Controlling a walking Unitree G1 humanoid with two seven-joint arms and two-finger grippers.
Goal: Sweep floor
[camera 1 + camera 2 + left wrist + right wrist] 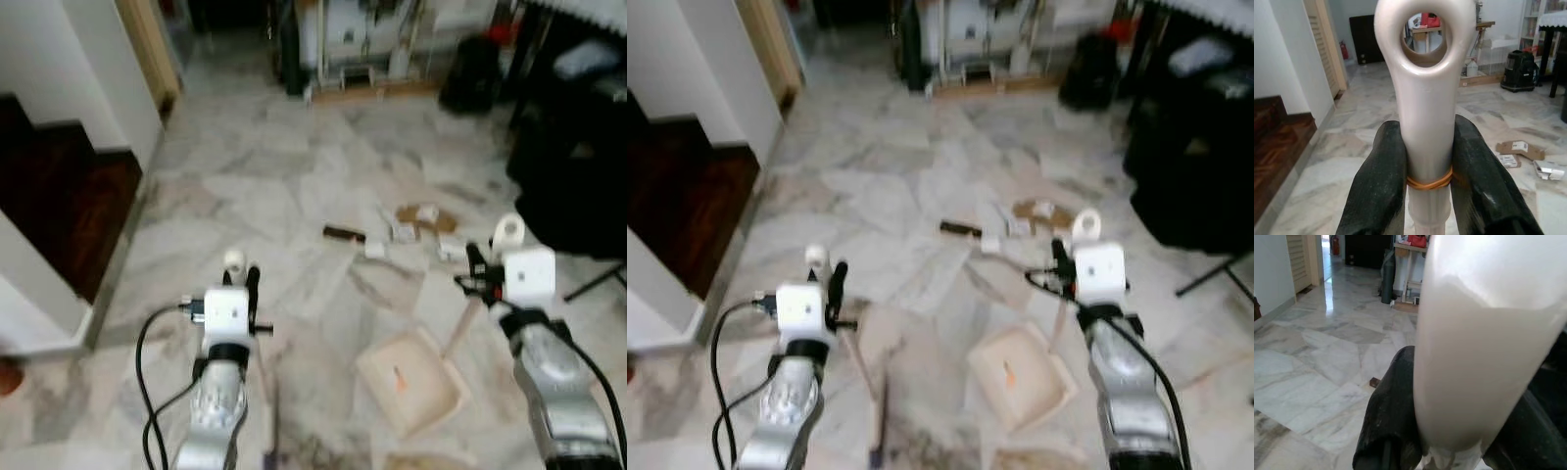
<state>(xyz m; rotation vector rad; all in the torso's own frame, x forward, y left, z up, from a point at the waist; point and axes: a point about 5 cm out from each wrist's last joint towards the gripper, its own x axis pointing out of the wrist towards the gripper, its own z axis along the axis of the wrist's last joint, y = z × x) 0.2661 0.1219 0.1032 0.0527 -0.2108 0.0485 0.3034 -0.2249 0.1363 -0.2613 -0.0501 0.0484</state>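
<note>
My left gripper [245,280] is shut on a cream broom handle [1426,98] just under its loop end, above an orange rubber band. The broom shaft [266,382] slants down to the floor between my arms. On the right, my right gripper [480,270] is shut on the cream dustpan handle [1484,357], whose round top [507,232] stands above the fingers. The dustpan [409,380] rests on the marble floor with a small orange scrap in it. Ahead lies litter: cardboard pieces [423,219], white scraps [451,250] and a dark brown stick [344,233].
A dark wooden step [69,201] and a white wall corner [98,88] bound the left. Black furniture [573,171] and a stand leg [598,282] crowd the right. A shelf unit [362,44] and a black vacuum [470,73] stand at the back.
</note>
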